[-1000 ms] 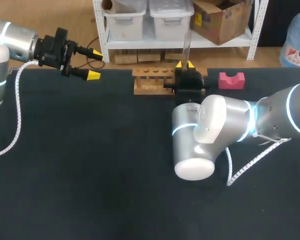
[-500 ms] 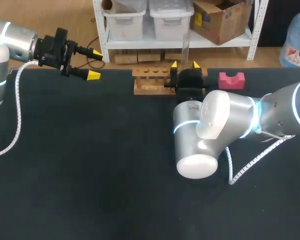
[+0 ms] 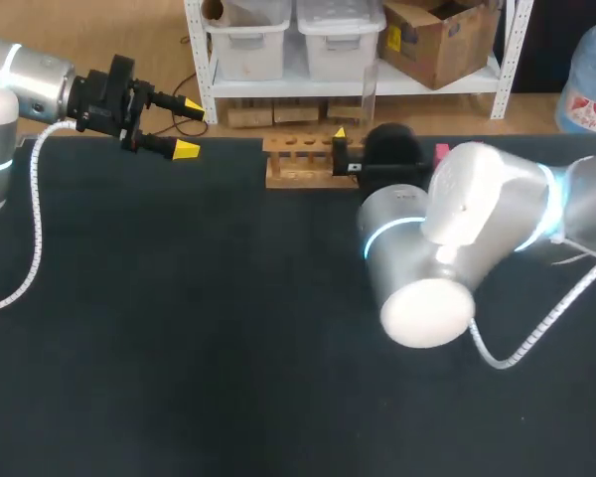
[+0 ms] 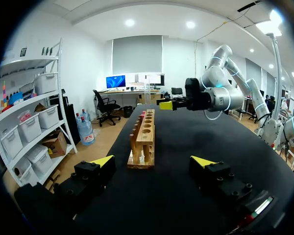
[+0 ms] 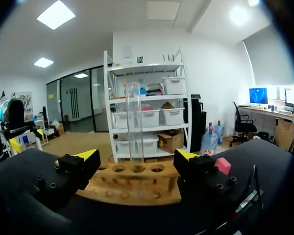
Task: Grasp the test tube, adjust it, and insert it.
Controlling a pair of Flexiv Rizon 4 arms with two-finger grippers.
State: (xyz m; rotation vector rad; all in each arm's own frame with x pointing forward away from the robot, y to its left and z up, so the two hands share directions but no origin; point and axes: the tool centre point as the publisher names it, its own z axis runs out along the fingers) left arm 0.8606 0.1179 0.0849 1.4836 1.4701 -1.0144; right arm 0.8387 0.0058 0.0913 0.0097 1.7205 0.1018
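Head view: the left hand point(image 3: 190, 127) hangs over the far left corner of the desk point(image 3: 179, 328). Its two yellow-tipped fingers are spread wide with nothing between them. The wooden rack point(image 3: 298, 164) lies well off to the side of that hand, along the desk's far edge. The right hand point(image 3: 361, 147) is at the rack's other end. Only one of its yellow tips shows, the other being hidden behind the arm's own wrist. The test tube point(image 3: 369, 91) stands upright, rising just above the right hand. A sliver of a pink block point(image 3: 442, 151) shows just beyond the right hand, on the side away from the rack.

Left wrist view: the left hand point(image 4: 153, 161) is wide open and empty. The rack point(image 4: 143, 139) lies ahead of it, seen end-on. The right hand point(image 4: 172, 104) is at the rack's far end, with the faint upright tube point(image 4: 147, 95) just beside its yellow tip.

Right wrist view: the right hand point(image 5: 136, 155) has its fingers set wide. The tube point(image 5: 132, 122) stands upright just ahead, between them and touching neither. Its lower end is at the row of holes in the rack point(image 5: 132, 188). The pink block point(image 5: 223, 165) sits beside one finger.
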